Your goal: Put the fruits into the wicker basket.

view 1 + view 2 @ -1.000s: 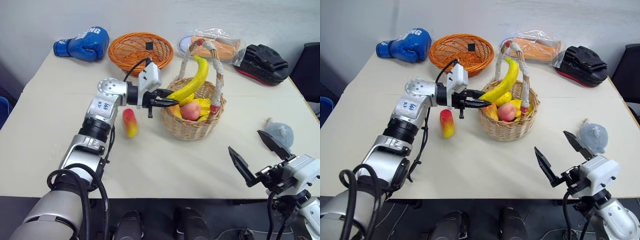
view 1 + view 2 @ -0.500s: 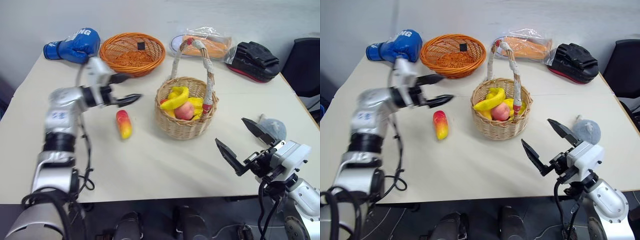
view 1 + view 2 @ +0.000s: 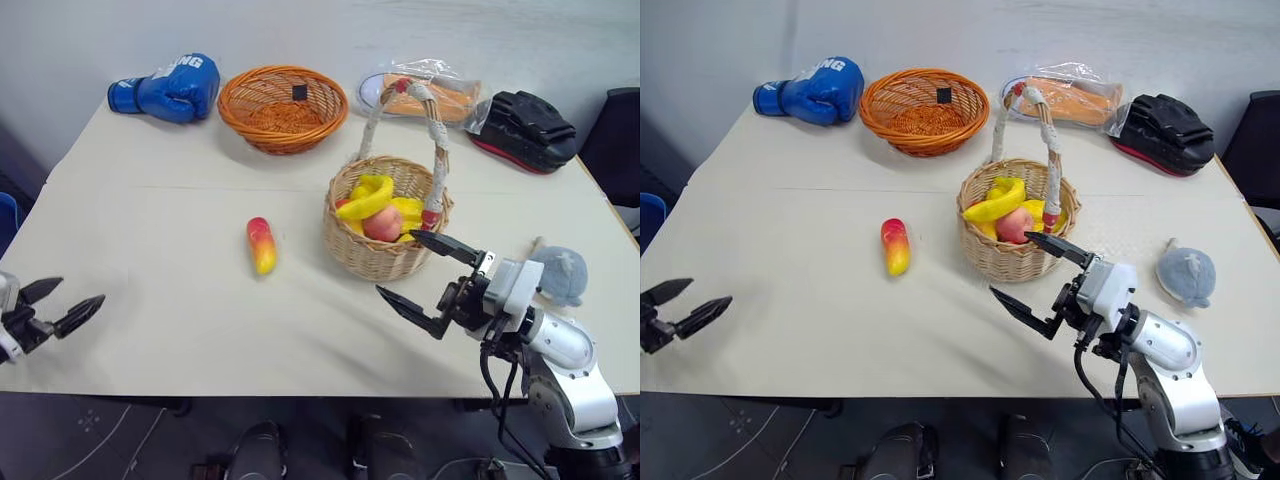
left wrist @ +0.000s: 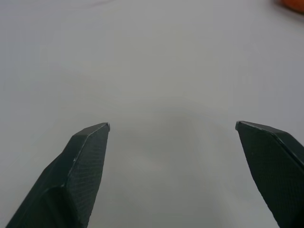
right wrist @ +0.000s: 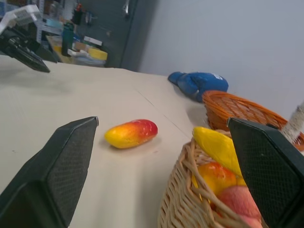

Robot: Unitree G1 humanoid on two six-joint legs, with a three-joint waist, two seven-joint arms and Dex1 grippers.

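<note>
The wicker basket [image 3: 385,250] stands mid-table with a yellow banana [image 3: 368,195], a pink-orange peach [image 3: 382,223] and other yellow fruits inside. A red-and-yellow mango [image 3: 261,244] lies on the table to its left, also seen as the mango [image 5: 131,133] in the right wrist view. My right gripper [image 3: 396,262] is open just in front of the basket, pointing left, with nothing between its fingers. My left gripper [image 3: 82,290] is open and empty at the table's front left edge, far from the fruits.
Along the back edge lie a blue boxing glove [image 3: 170,88], a shallow orange woven bowl [image 3: 283,105], a plastic-wrapped packet [image 3: 430,90] and a black pad [image 3: 525,125]. A grey-blue plush toy [image 3: 560,272] lies right of my right gripper.
My left gripper let go of the banana, which now lies in the basket, then swung open to the table's front left edge. My right gripper moved left, up to the basket's front.
</note>
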